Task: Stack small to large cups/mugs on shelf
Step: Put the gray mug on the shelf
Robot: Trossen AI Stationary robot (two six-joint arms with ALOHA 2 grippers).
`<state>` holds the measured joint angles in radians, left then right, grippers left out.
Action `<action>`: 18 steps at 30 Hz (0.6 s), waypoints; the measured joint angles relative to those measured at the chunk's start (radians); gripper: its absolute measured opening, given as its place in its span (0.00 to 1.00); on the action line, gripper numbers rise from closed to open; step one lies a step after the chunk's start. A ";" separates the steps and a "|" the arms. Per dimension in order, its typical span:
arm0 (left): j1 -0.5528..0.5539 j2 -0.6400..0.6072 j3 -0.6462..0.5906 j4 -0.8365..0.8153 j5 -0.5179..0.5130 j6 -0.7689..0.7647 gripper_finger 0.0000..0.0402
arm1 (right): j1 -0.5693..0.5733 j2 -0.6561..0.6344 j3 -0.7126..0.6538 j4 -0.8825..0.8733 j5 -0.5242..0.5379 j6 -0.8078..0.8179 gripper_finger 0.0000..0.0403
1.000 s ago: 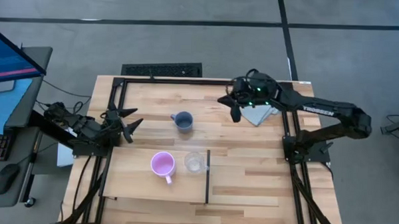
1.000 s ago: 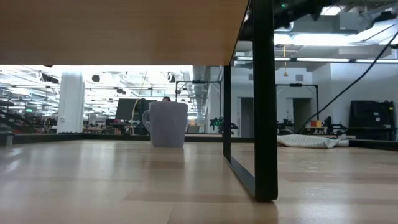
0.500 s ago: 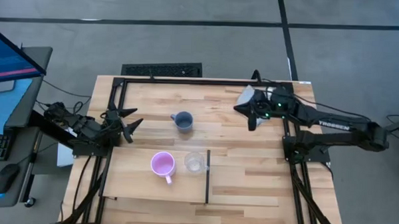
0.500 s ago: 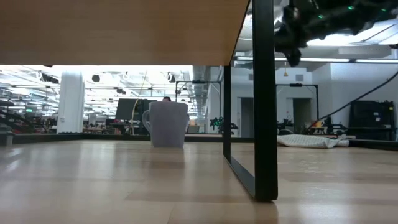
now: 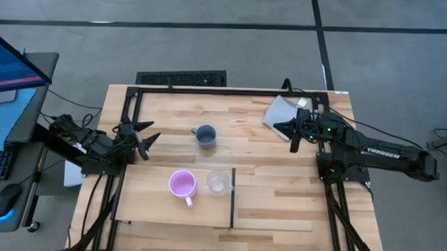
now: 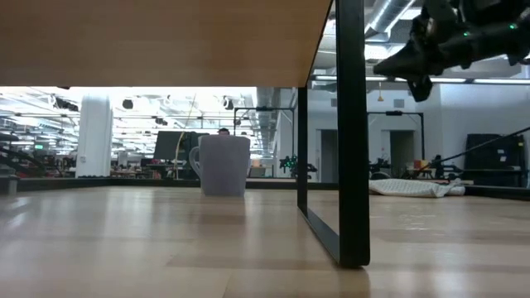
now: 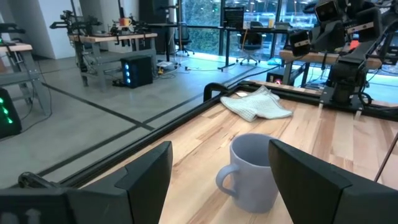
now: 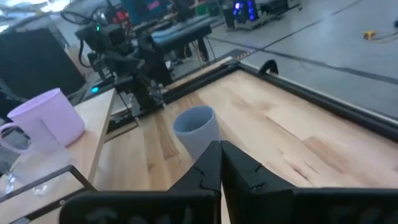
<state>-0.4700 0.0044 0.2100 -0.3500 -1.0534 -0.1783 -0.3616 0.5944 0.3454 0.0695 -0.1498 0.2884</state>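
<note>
On the pale shelf [image 5: 273, 205] at six o'clock, a pink mug [image 5: 181, 184] and a clear cup [image 5: 218, 182] stand side by side, both empty. An empty blue-grey mug [image 5: 204, 135] stands apart on the surface [image 5: 246, 119] near centre. The left gripper [image 5: 142, 137], jaws released, waits at nine o'clock; the right gripper [image 5: 289, 131], jaws clenched on nothing, hovers at two o'clock beside a grey cloth [image 5: 281, 111].

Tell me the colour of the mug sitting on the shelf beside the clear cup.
Pink-purple: the mug shows it best in the high view, next to the clear cup on the shelf.
</note>
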 joint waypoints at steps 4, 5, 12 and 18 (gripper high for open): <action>0.000 0.000 0.000 0.000 0.000 0.002 0.64 | 0.001 -0.058 -0.046 -0.006 0.024 0.018 0.07; 0.000 0.000 0.000 0.000 0.000 0.002 0.64 | 0.001 -0.070 -0.051 -0.004 0.026 0.019 0.07; 0.000 0.000 0.000 0.000 0.000 0.003 0.64 | 0.001 -0.147 -0.116 0.033 0.051 0.027 0.08; 0.000 0.000 0.000 0.000 0.000 0.001 0.64 | 0.001 -0.215 -0.170 0.043 0.097 0.057 0.08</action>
<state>-0.4698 0.0044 0.2100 -0.3500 -1.0534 -0.1772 -0.3607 0.3792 0.1750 0.1123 -0.0529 0.3450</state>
